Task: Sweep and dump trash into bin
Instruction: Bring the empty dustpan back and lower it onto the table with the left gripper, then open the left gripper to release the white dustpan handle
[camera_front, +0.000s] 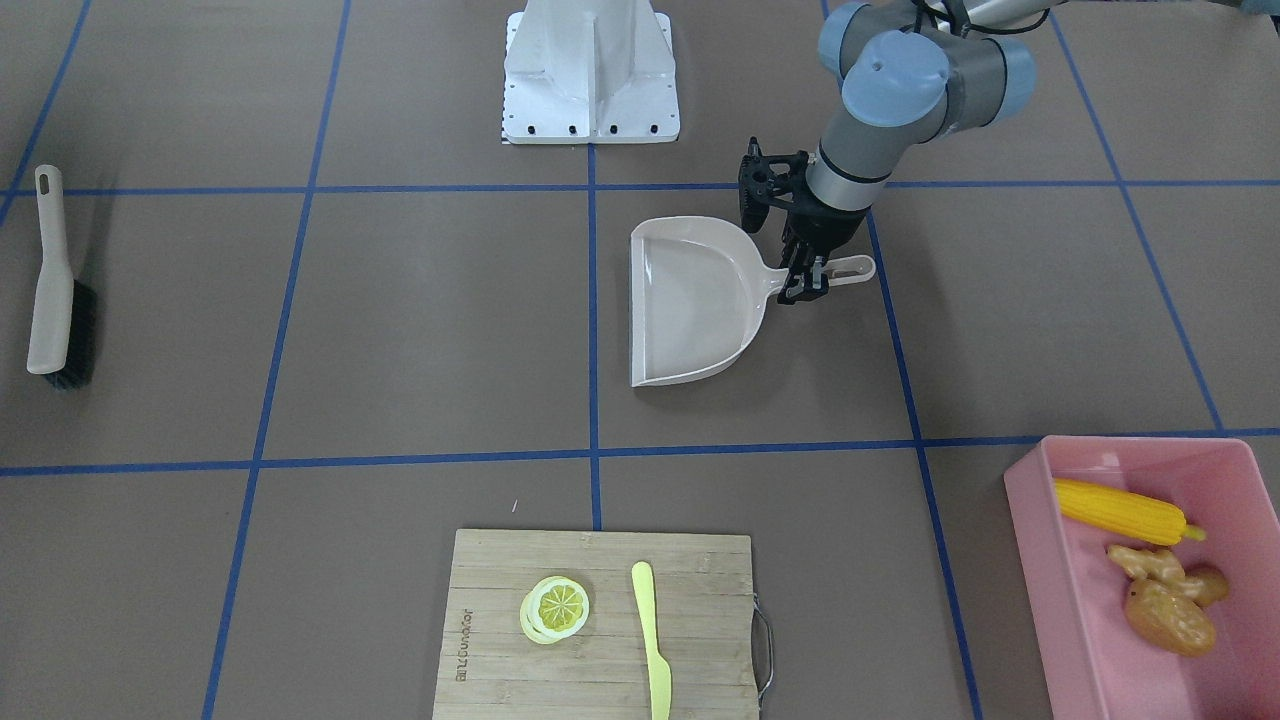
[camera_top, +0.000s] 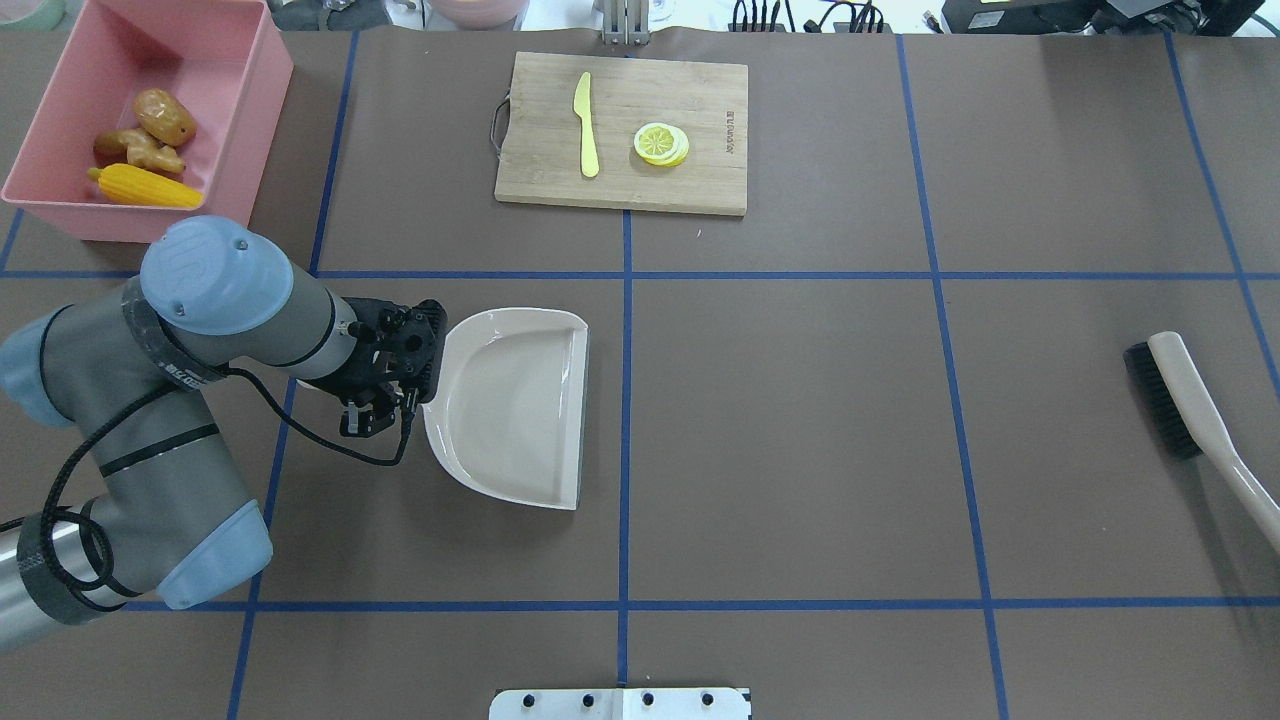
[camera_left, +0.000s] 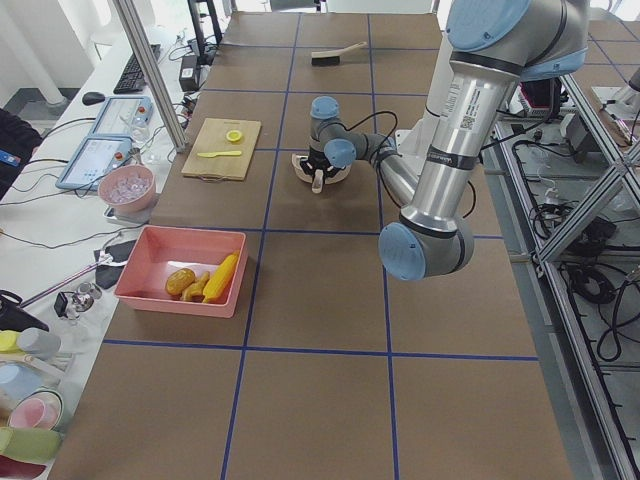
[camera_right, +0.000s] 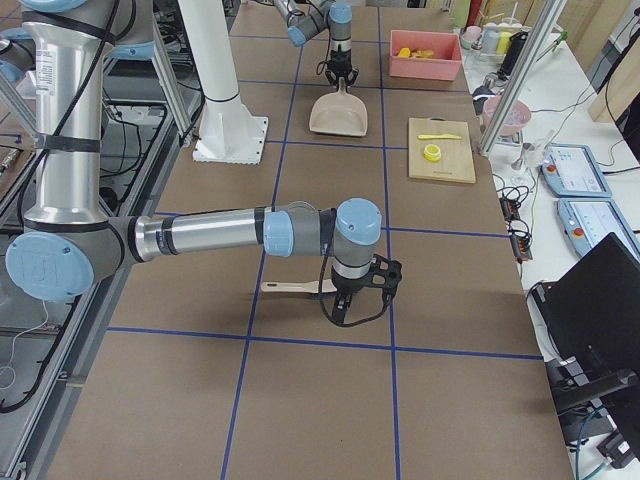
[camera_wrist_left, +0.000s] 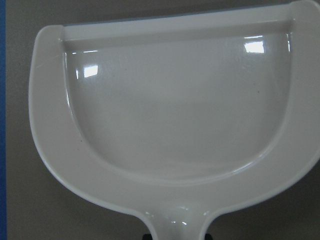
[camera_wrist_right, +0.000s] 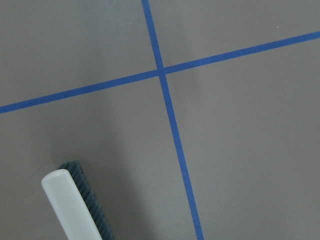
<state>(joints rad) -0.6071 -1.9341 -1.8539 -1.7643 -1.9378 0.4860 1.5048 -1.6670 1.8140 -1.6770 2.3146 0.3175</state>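
**Front-facing view:** The beige dustpan (camera_front: 690, 300) is held above the brown table (camera_front: 420, 330). The left gripper (camera_front: 803, 275) is closed on the dustpan's handle, with a finger seen on each side of it. The handle is squeezed between them. The pink bin (camera_front: 1030, 500) is seen well apart from the dustpan, toward the lower right corner, and is partly cut by the frame. All the trash is held in it: the corn cob (camera_front: 1120, 510), the ginger root (camera_front: 1150, 563) and the potato (camera_front: 1172, 620). The corn is on the side nearest the dustpan, and the ginger and potato are touching. A brush (camera_front: 52, 280) is laid well apart from the dustpan, beyond its open mouth. A cutting board (camera_front: 700, 600) with a lemon slice (camera_front: 555, 608) and a yellow knife (camera_front: 650, 640) is placed below the dustpan.

**Overhead view:** The dustpan's handle is hidden under the left gripper. The bin is seen up and left of the dustpan, with the three toys inside.

**Left view:** The bin is seen nearer the camera than the dustpan, and the brush beyond it.

**Right view:** The right gripper (camera_right: 345, 312) is pointed down at the table, well apart from the dustpan and just beside the brush's handle. Its fingers are apart.

**Left wrist view:** The frame is filled by the dustpan's glossy inside. Dark finger parts are seen on both sides of the handle at the bottom edge.

**Right wrist view:** The brush's bristled end is seen lying on the table near crossed blue tape (camera_wrist_right: 160, 70).
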